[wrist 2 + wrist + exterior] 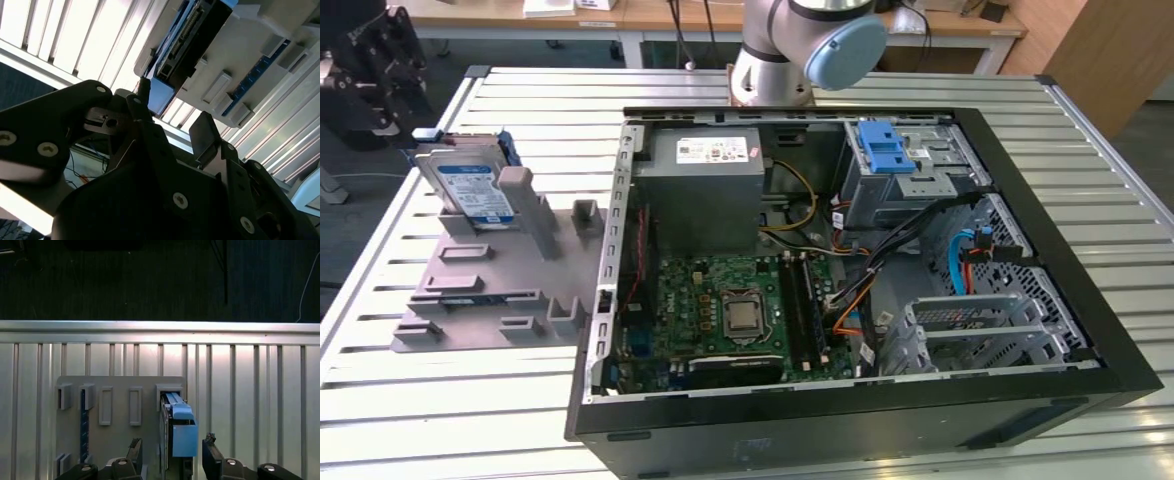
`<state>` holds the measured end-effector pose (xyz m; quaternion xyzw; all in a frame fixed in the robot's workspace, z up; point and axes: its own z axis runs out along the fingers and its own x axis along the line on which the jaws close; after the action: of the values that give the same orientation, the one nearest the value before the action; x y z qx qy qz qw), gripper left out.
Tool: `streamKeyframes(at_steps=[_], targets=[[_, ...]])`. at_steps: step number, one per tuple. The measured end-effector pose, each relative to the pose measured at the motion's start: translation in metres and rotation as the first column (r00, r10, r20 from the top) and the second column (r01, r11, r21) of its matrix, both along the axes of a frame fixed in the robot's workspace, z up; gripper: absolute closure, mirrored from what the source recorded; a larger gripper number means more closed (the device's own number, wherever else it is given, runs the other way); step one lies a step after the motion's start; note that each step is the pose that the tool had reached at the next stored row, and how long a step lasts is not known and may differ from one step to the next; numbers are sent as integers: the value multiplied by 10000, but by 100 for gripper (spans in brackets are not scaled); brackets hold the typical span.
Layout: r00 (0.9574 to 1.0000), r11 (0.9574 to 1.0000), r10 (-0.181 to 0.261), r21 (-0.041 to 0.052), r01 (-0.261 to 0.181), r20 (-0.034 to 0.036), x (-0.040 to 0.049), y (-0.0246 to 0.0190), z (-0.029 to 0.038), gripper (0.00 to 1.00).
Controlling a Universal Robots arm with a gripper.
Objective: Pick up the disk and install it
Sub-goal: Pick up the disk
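The gripper [172, 441] is released, its two fingers [213, 458] standing either side of the disk [181, 432] with a gap on each side; they seem not to touch it, though the first wrist view cuts them short. The disk stands on edge in the grey holder [480, 290], which lies on the slatted table [400, 420] just beside the open computer case [854, 432], on the exterior view's left of it. Farther off, inside the case, sits the drive cage [934, 182]. By my reading nothing is done yet: grasp, lift and install all remain
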<state>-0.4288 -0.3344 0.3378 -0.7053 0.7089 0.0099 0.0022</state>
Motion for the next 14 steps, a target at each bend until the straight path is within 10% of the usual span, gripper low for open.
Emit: streamKeyframes(at_steps=[14], targets=[[10000,10000,18,0,-18,2,-34,21,-104,41]])
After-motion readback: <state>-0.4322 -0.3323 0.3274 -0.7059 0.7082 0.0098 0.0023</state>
